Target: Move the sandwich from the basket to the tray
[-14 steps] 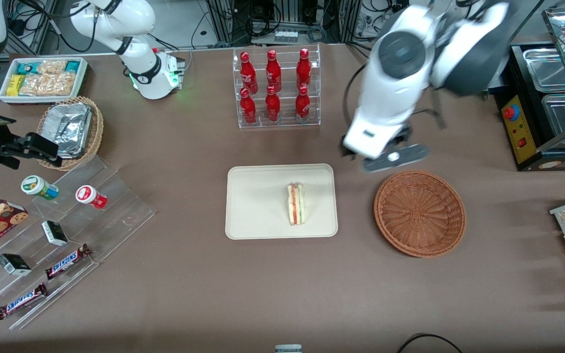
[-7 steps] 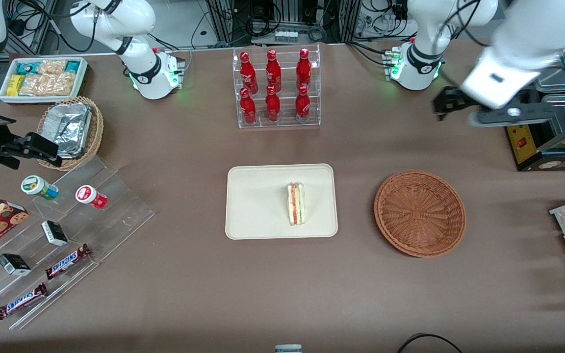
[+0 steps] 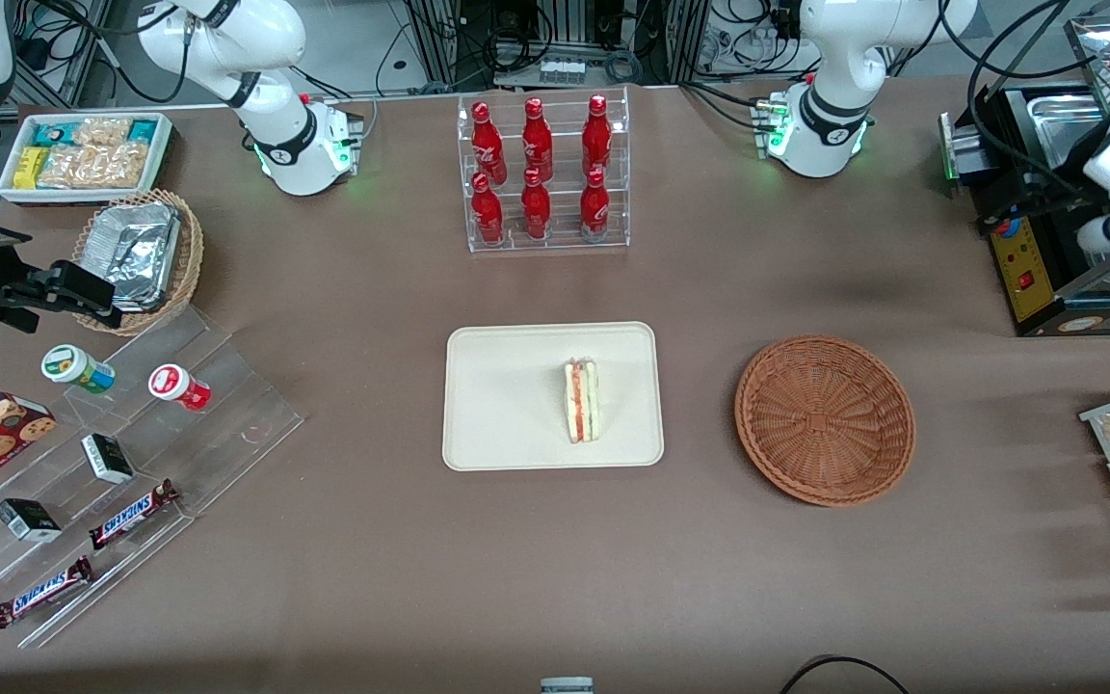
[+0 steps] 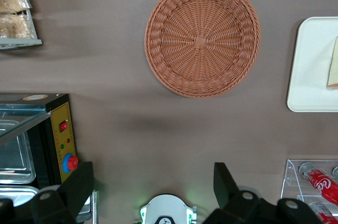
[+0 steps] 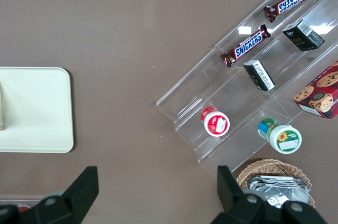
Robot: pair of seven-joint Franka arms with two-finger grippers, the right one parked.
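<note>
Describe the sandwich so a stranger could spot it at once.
Find the cream tray in the table's middle, nearer the camera than the rack of red bottles. The sandwich lies on it: a pale bread wedge with pink and green filling, the tray's only item.

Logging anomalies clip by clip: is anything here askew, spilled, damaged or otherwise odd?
Nothing stands out. The sandwich sits on its edge on the tray, intact. The basket is upright beside the tray with nothing in it. The end effector is open, high above the table at the working arm's end.

SNICKERS on two chocolate bars (image 5: 247,45), acrylic display steps (image 5: 222,97)
</note>
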